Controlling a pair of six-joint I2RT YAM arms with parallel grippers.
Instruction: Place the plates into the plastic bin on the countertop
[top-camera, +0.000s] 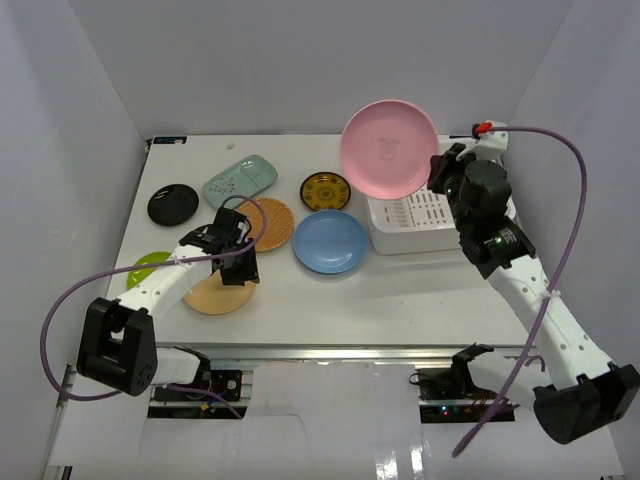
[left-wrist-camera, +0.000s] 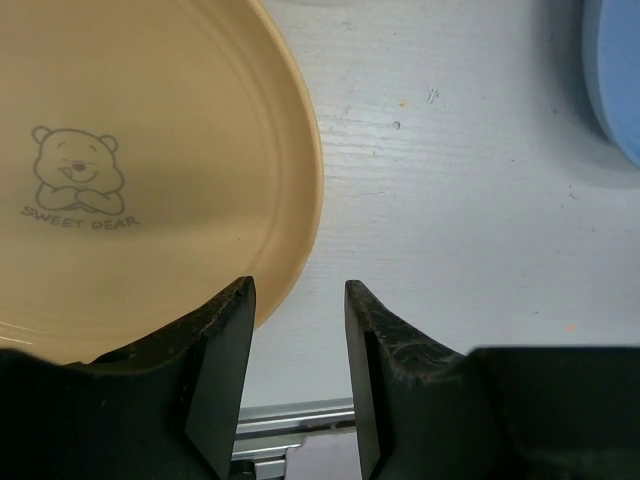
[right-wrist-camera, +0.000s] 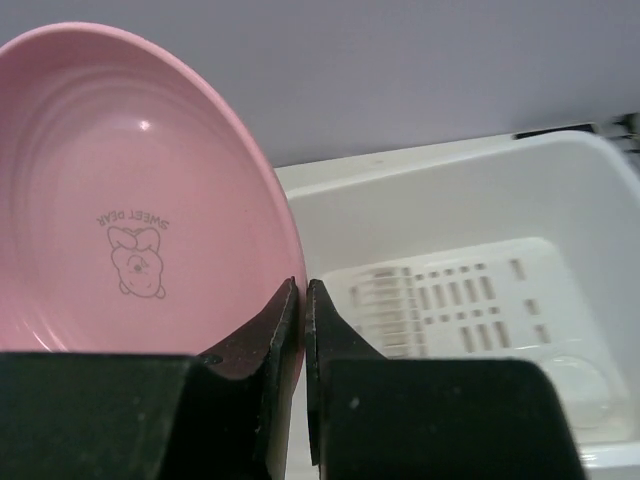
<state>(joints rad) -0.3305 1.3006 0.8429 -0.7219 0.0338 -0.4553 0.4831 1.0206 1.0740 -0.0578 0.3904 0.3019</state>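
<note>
Right gripper (right-wrist-camera: 302, 292): fingers clamped hard on the rim of the glossy round pink plate (right-wrist-camera: 130, 200), one pad on each face. The grip is narrow, at the rim only.

- The pink plate is up in the air, tilted on edge, its printed face toward my wrist camera.
- Beyond it lies the white slotted plastic bin (right-wrist-camera: 470, 190). I see its perforated floor and no plate in it.
- From the top view the pink plate hangs by the bin's far left corner, not yet over the middle.

Step in hand, as I judge it: bring the plate in over the bin.

- Swing it past the flared rim before lowering, so the low edge does not catch on the wall.
- Level it out, settle it toward one end, and leave room beside it.
- Let go only once it is low in the bin. An edge pinch on a smooth plate may slip if jolted.

Left gripper (left-wrist-camera: 300, 310): fingers apart, holding nothing, low over the white countertop (left-wrist-camera: 450, 190).

- The matte round tan plate (left-wrist-camera: 130, 130) lies flat there, its rim at one finger and not between the two.
- The round blue plate (left-wrist-camera: 618, 80) lies well apart.
</note>
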